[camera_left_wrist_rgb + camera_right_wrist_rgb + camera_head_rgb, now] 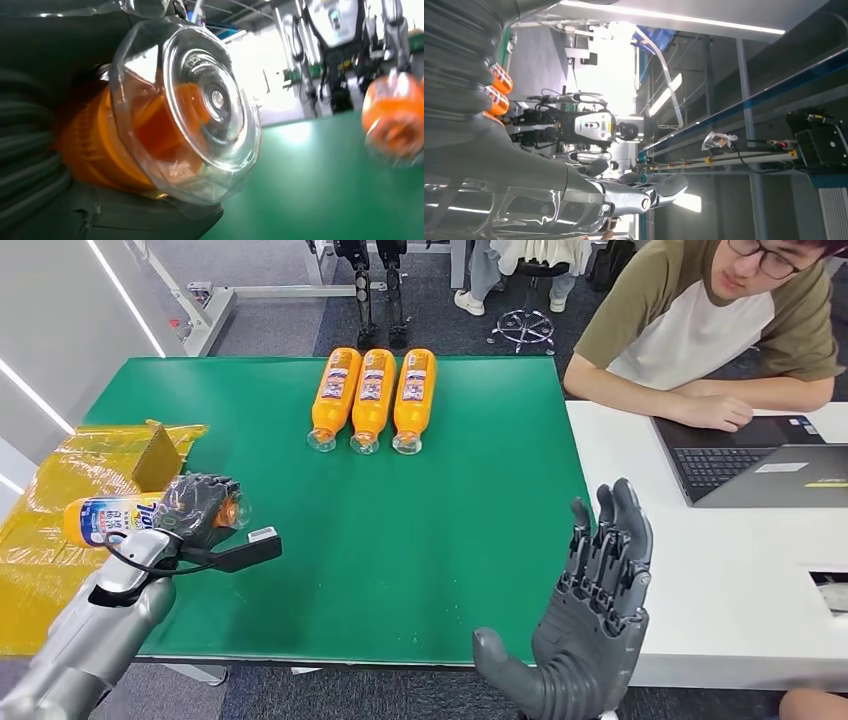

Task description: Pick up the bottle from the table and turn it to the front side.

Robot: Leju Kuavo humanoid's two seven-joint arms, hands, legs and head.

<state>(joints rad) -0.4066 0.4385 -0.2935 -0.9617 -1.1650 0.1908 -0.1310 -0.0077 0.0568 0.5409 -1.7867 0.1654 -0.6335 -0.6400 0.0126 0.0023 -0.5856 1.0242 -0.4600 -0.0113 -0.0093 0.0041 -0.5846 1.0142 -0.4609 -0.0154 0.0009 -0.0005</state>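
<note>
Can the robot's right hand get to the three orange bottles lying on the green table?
Probably yes. The right hand is open and holds nothing, and only bare green table lies between it and the three orange bottles.

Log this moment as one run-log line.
left robot hand: grips bottle lying sideways | right robot hand: open, empty | three bottles: lying in a row on green table

I see an orange bottle point(105, 517) with a blue-and-white label in dark grey fingers point(200, 502). The surface point(420, 540) is green; beside it lies yellow wrapping point(60, 540).
</note>
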